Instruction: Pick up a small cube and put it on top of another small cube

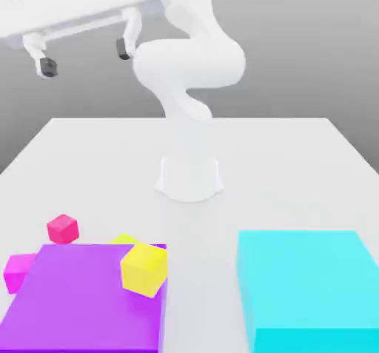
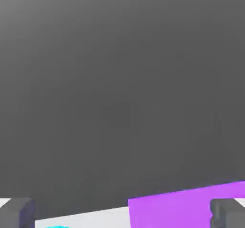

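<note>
No readable writing or brand marks appear on any item. In the exterior view, from left to right: the gripper (image 1: 85, 55) hangs high above the table (image 1: 296, 166), fingers spread wide apart, holding nothing. The magenta cube (image 1: 18, 271) touches the purple slab's (image 1: 81, 303) left edge. The crimson cube (image 1: 63, 229) rests on the table just behind the slab, turned corner-forward; as a cube it has no long axis. The tiny yellow cube (image 1: 124, 239) sits behind the slab's rear edge, largely hidden. The larger yellow cube (image 1: 144, 269) stands tilted at the slab's right edge. The cyan slab (image 1: 307, 288) lies well apart, at the exterior view's right.
</note>
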Motion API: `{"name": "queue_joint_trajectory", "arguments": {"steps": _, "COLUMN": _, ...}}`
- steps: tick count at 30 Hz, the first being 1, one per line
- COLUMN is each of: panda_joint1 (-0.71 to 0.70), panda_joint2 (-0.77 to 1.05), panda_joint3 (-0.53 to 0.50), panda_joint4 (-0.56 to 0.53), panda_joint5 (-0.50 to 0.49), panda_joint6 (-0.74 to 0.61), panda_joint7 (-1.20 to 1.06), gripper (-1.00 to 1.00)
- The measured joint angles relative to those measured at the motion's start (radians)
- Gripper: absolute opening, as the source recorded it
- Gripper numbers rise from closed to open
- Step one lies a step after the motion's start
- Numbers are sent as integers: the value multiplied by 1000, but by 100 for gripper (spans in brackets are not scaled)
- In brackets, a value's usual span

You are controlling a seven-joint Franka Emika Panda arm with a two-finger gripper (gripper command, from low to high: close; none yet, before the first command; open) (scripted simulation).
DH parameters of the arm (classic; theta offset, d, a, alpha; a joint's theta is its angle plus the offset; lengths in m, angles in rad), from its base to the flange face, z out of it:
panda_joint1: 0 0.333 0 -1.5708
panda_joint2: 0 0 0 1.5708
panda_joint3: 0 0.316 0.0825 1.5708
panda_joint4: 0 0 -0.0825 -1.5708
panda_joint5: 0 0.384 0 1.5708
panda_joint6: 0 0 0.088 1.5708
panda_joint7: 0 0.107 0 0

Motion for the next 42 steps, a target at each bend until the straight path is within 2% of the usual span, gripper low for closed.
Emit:
{"name": "queue_joint_trajectory", "arguments": {"steps": 8, "panda_joint1": -36, "panda_joint2": 190, "panda_joint3": -150, "panda_joint4": -167, "panda_joint5": 42, "panda_joint6": 117, "panda_joint7": -110, "gripper": 0}}
{"name": "queue_joint_trajectory", "arguments": {"steps": 11, "panda_joint1": -47, "panda_joint2": 353, "panda_joint3": -235, "panda_joint4": -222, "panda_joint5": 106, "panda_joint6": 197, "panda_joint7": -205, "gripper": 0}}
{"name": "queue_joint_trajectory", "arguments": {"steps": 13, "panda_joint1": -98, "panda_joint2": 486, "panda_joint3": -266, "panda_joint4": -249, "panda_joint5": 187, "panda_joint6": 258, "panda_joint7": -297, "gripper": 0}}
{"name": "queue_joint_trajectory", "arguments": {"steps": 16, "panda_joint1": -98, "panda_joint2": 540, "panda_joint3": -286, "panda_joint4": -273, "panda_joint5": 193, "panda_joint6": 299, "panda_joint7": -321, "gripper": 0}}
{"name": "queue_joint_trajectory", "arguments": {"steps": 19, "panda_joint1": -149, "panda_joint2": 557, "panda_joint3": -327, "panda_joint4": -306, "panda_joint5": 134, "panda_joint6": 341, "panda_joint7": -297, "gripper": 0}}
{"name": "queue_joint_trajectory", "arguments": {"steps": 21, "panda_joint1": -178, "panda_joint2": 554, "panda_joint3": -366, "panda_joint4": -341, "panda_joint5": 20, "panda_joint6": 383, "panda_joint7": -235, "gripper": 0}}
{"name": "queue_joint_trajectory", "arguments": {"steps": 22, "panda_joint1": -198, "panda_joint2": 554, "panda_joint3": -366, "panda_joint4": -341, "panda_joint5": 20, "panda_joint6": 383, "panda_joint7": -235, "gripper": 0}}
{"name": "queue_joint_trajectory", "arguments": {"steps": 23, "panda_joint1": -185, "panda_joint2": 546, "panda_joint3": -397, "panda_joint4": -360, "panda_joint5": -67, "panda_joint6": 404, "panda_joint7": -184, "gripper": 0}}
{"name": "queue_joint_trajectory", "arguments": {"steps": 25, "panda_joint1": -208, "panda_joint2": 555, "panda_joint3": -402, "panda_joint4": -365, "panda_joint5": -79, "panda_joint6": 427, "panda_joint7": -179, "gripper": 0}}
{"name": "queue_joint_trajectory", "arguments": {"steps": 32, "panda_joint1": -263, "panda_joint2": 643, "panda_joint3": -256, "panda_joint4": -326, "panda_joint5": 213, "panda_joint6": 472, "panda_joint7": -380, "gripper": 0}}
{"name": "queue_joint_trajectory", "arguments": {"steps": 33, "panda_joint1": -263, "panda_joint2": 643, "panda_joint3": -256, "panda_joint4": -326, "panda_joint5": 213, "panda_joint6": 472, "panda_joint7": -380, "gripper": 0}}
{"name": "queue_joint_trajectory", "arguments": {"steps": 36, "panda_joint1": -342, "panda_joint2": 700, "panda_joint3": -139, "panda_joint4": -301, "panda_joint5": 372, "panda_joint6": 496, "panda_joint7": -497, "gripper": 0}}
{"name": "queue_joint_trajectory", "arguments": {"steps": 42, "panda_joint1": -473, "panda_joint2": 798, "panda_joint3": 36, "panda_joint4": -269, "panda_joint5": 588, "panda_joint6": 544, "panda_joint7": -669, "gripper": 0}}
